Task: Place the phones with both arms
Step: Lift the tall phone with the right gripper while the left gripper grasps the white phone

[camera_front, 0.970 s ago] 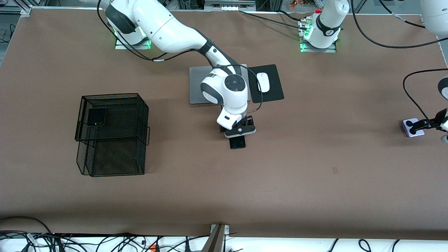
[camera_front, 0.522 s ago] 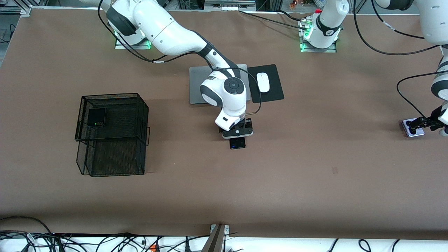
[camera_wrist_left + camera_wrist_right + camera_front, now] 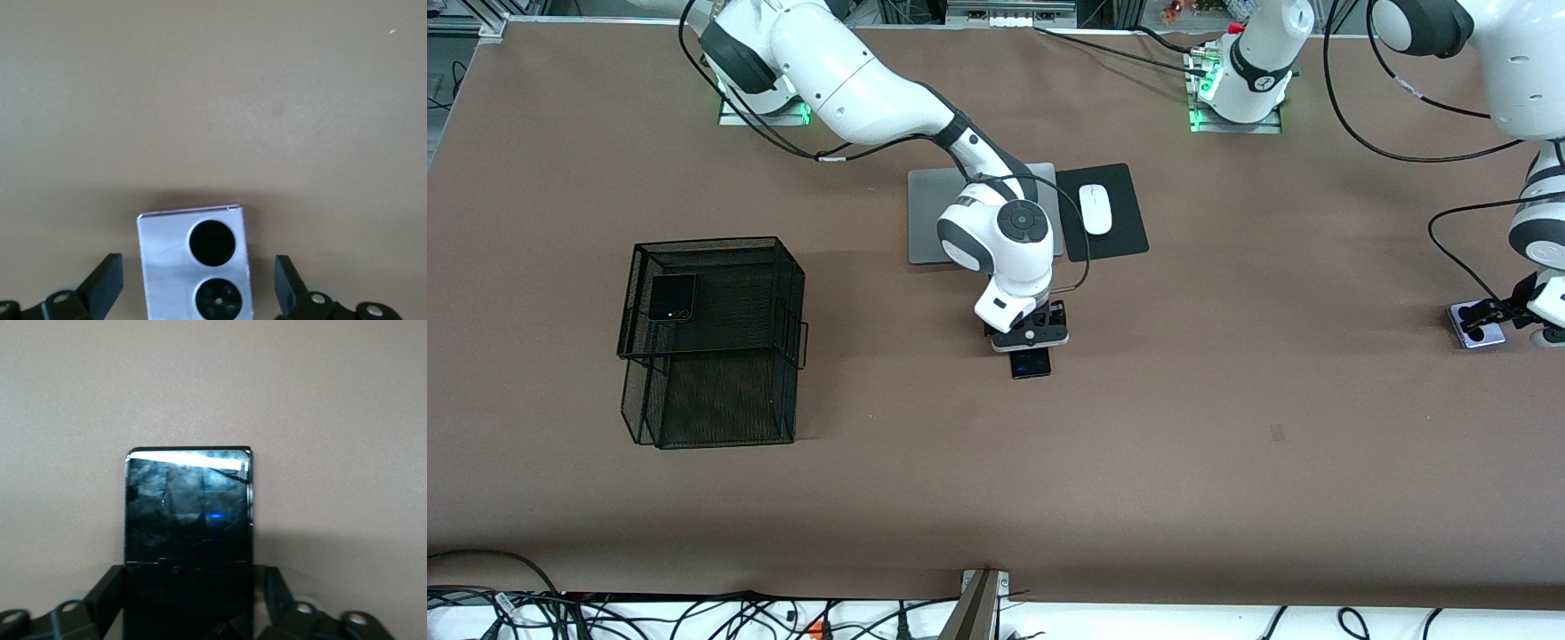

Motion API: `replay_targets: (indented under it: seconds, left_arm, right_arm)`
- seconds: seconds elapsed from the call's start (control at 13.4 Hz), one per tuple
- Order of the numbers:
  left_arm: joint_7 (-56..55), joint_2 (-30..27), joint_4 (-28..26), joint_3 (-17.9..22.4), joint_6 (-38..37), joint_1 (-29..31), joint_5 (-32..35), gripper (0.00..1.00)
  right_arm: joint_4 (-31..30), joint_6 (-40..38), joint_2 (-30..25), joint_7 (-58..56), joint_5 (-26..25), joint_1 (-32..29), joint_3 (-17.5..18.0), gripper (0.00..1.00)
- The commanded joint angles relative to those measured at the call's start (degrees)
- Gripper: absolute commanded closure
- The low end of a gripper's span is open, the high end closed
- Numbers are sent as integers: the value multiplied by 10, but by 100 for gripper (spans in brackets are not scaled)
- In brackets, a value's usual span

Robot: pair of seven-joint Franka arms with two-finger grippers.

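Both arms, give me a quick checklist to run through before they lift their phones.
1. Left end effector straddles the lilac-white phone: ok, one finger on each side.
2. Left fingers touching the phone: not ok, gaps show on both sides.
3. Right end effector centred on the black slab phone: ok.
4. Right fingers closed onto the slab phone: not ok, they are still wide open.
5. Mesh basket ready: ok, upper tray holds only the dark folded phone.
6. Mouse and laptop out of the way: ok.
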Motion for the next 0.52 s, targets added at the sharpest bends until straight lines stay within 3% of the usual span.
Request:
replay_targets:
  seconds: [0.0,0.15,0.3,0.45]
  left_arm:
    - [25,18,13,-14,1,24,-17,0]
    - [26,27,18,-48,1,57,-17,0]
    - [28,27,30,-80,1,89,-15,0]
    - [30,29,31,-81,1,92,-16,0]
  right_arm:
    - [18,0,11,6,-5,0,4,77]
    - [18,-2,11,5,-5,0,4,100]
    - [18,-5,9,5,-6,0,4,100]
    - [20,-13,5,4,-6,0,4,100]
